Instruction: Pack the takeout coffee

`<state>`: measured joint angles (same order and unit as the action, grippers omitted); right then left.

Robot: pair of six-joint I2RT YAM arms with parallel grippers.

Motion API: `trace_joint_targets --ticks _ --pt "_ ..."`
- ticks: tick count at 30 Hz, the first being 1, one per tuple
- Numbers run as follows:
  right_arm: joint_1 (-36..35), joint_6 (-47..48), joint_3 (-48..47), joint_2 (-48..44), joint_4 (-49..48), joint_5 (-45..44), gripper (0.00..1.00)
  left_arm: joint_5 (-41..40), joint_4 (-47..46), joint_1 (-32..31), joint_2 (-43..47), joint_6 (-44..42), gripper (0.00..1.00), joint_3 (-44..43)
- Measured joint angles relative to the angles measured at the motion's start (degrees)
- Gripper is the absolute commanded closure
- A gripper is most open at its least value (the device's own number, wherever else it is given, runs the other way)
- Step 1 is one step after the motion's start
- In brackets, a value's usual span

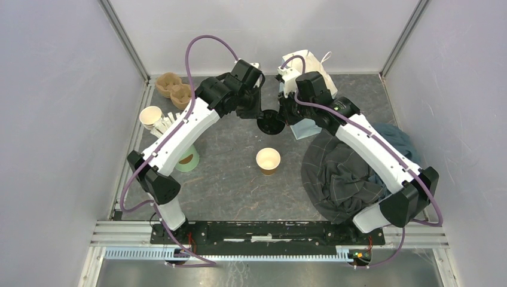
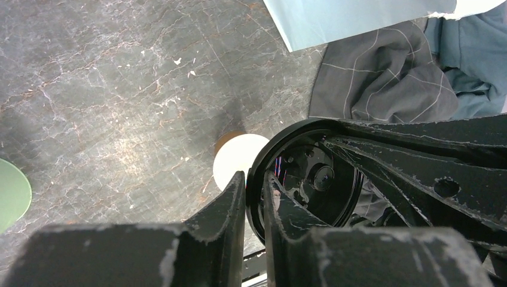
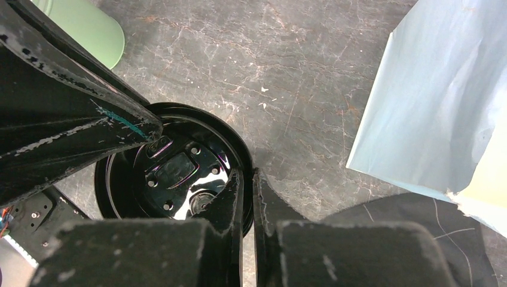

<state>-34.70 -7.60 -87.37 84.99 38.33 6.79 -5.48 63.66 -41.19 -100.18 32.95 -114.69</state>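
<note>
On lid (image 1: 271, 122): left tool (image 2: 255, 182), right tool (image 3: 246, 176)

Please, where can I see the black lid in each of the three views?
Top view: the black lid is in the centre, just beyond the open paper cup.
Left wrist view: lower middle, its rim held in the left gripper.
Right wrist view: lower left, its rim held in the right gripper.
Shared landmark: the grey cloth, on the right side in all three.

Round glossy black sip lid (image 1: 271, 122), pinched at opposite rim edges by left and right jaws. Brown paper cup (image 1: 268, 160), upright, unlidded, pale inside, below those jaws, clear of them.
</note>
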Motion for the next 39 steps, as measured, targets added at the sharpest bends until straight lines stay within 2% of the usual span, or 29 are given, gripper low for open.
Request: trace_joint_targets --ticks 3,6,11,16,19,21,25,28,33,39 --pt "-0.1 0.1 0.0 0.0 0.2 0.0 0.92 0.0 0.4 0.0 -0.1 0.0 0.88 -0.1" --pt "-0.1 0.1 0.0 0.0 0.2 0.0 0.84 0.0 0.6 0.0 -0.1 0.0 0.91 -0.1" --pt "-0.1 -0.2 0.0 -0.2 0.3 0.1 0.54 -0.5 1.5 0.0 -0.6 0.0 0.96 -0.5" --pt "0.9 -0.4 -2.1 -1.4 2.9 0.7 0.32 -0.1 2.3 1.8 -0.7 0.0 0.98 -0.5" --pt "2.7 -0.2 -6.0 -2.5 4.9 1.4 0.18 3.1 1.4 5.0 -0.3 0.2 0.98 0.6" --pt "4.5 -0.5 -7.5 -4.9 5.0 2.8 0.12 7.7 -1.0 8.4 1.2 1.2 0.98 3.8" --pt "8.8 -3.9 -4.4 -12.5 0.8 9.7 0.03 20.4 -11.4 17.0 7.4 8.8 0.98 16.1" --pt "11.6 -11.3 5.1 -19.6 -9.4 17.3 0.02 31.2 -26.9 22.8 14.6 21.6 0.98 30.6" --pt "11.9 -27.2 18.3 -22.1 -30.1 26.9 0.02 41.2 -46.3 22.5 19.1 37.9 0.98 42.4" --pt "11.3 -38.6 22.3 -16.3 -43.2 30.5 0.02 47.7 -61.9 21.9 20.0 52.5 0.98 47.6"
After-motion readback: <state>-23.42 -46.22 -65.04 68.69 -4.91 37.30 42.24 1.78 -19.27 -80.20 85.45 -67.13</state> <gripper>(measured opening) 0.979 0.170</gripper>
